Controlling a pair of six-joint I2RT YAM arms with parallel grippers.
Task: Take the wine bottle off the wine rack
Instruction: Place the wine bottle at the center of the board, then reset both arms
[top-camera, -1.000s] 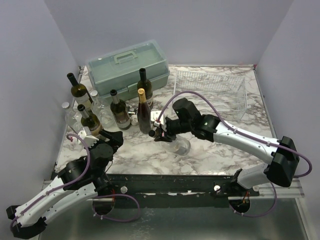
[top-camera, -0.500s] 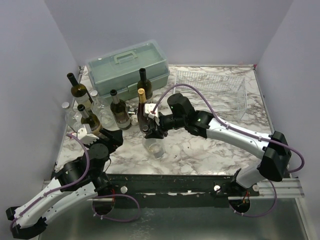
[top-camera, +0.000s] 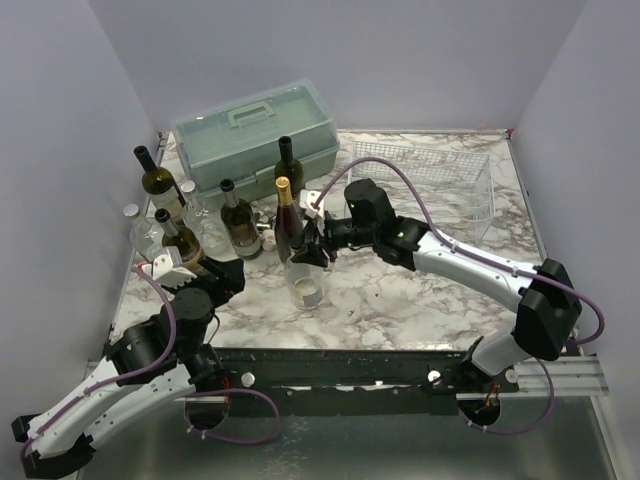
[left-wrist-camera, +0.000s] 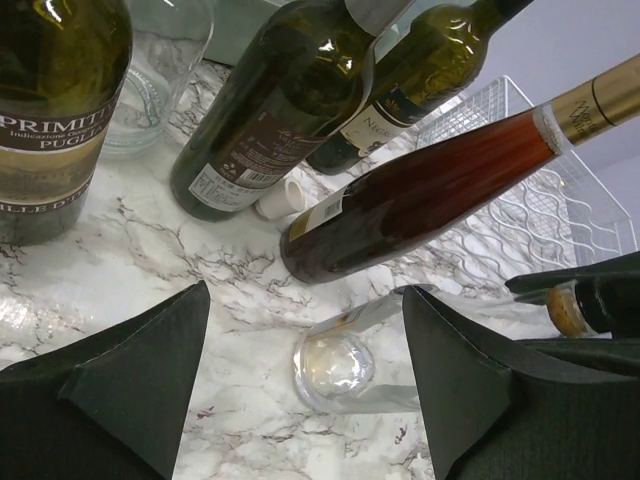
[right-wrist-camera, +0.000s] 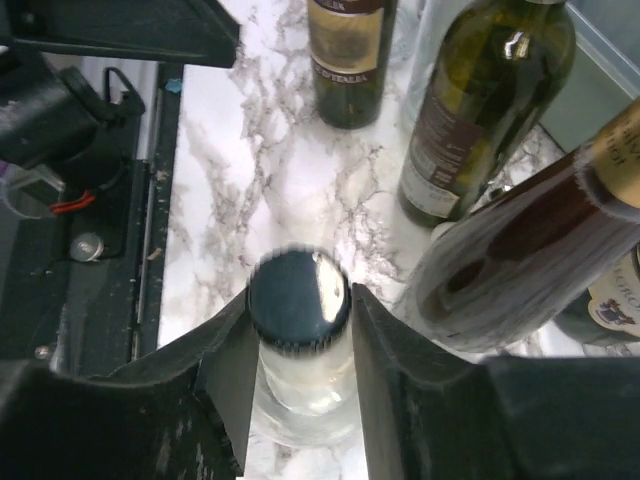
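Observation:
The white wire wine rack (top-camera: 430, 185) stands at the back right with no bottle in it; its grid also shows in the left wrist view (left-wrist-camera: 570, 200). My right gripper (top-camera: 306, 256) is opening around the neck of a clear glass bottle (top-camera: 308, 288) with a black cap (right-wrist-camera: 299, 300). The bottle stands just in front of the amber bottle. In the right wrist view the gripper (right-wrist-camera: 300, 350) opens beside the cap. The clear bottle's base (left-wrist-camera: 335, 370) shows between my left fingers. My left gripper (left-wrist-camera: 300, 400) is open and empty, near the table's front left (top-camera: 222, 272).
A grey-green toolbox (top-camera: 255, 135) stands at the back. Several upright bottles crowd the left: an amber gold-topped one (top-camera: 290, 225), and dark ones (top-camera: 240, 220), (top-camera: 291, 170), (top-camera: 160, 180), (top-camera: 180, 242). Clear glass bottles (top-camera: 200, 215) stand among them.
My right gripper has carried the clear bottle leftward, from the table's middle to just in front of the amber bottle. The left arm has barely moved.

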